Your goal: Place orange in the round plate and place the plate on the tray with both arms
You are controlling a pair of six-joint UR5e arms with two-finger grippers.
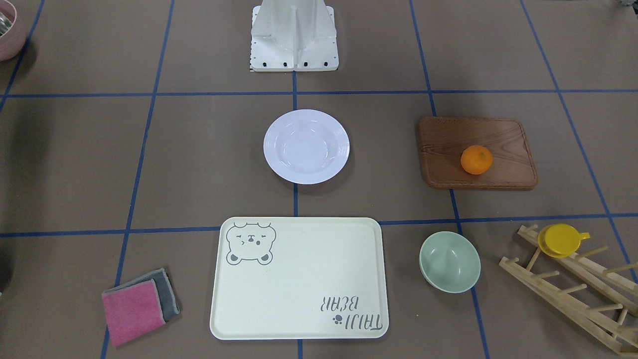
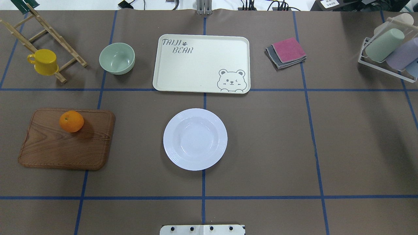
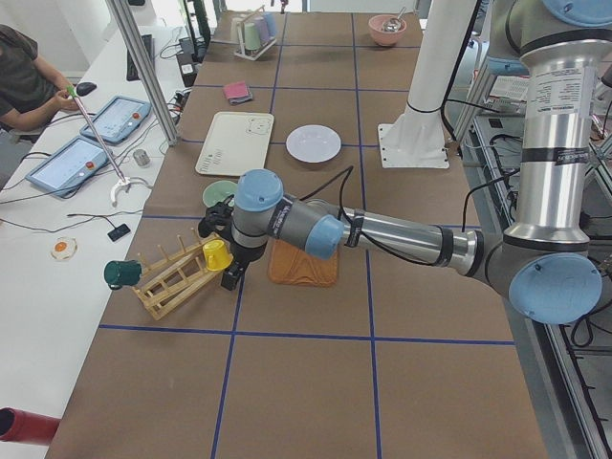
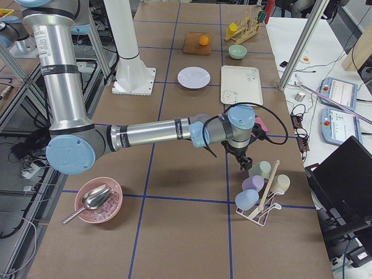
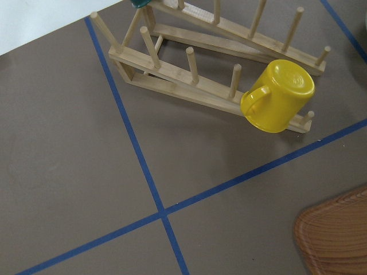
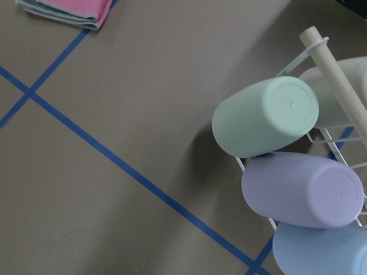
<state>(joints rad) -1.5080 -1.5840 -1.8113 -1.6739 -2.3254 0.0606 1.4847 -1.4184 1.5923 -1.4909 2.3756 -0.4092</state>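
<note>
Front-facing view: the orange (image 1: pixel 476 159) sits on the wooden board (image 1: pixel 508 154) at centre right. The plate (image 1: pixel 306 146) lies mid-frame with nothing in it, and the tray (image 1: pixel 299 279) is below it.

Overhead view: no arm shows.

Left side view: the left gripper (image 3: pixel 229 279) hangs by the yellow cup (image 3: pixel 217 254), left of the board. Its jaws are wide apart.

Right side view: the right gripper (image 4: pixel 245 161) hovers near the coloured cups (image 4: pixel 256 183), its jaws equally wide apart.

The left arm should probably come straight down over the orange and close gently at its widest part.
</note>
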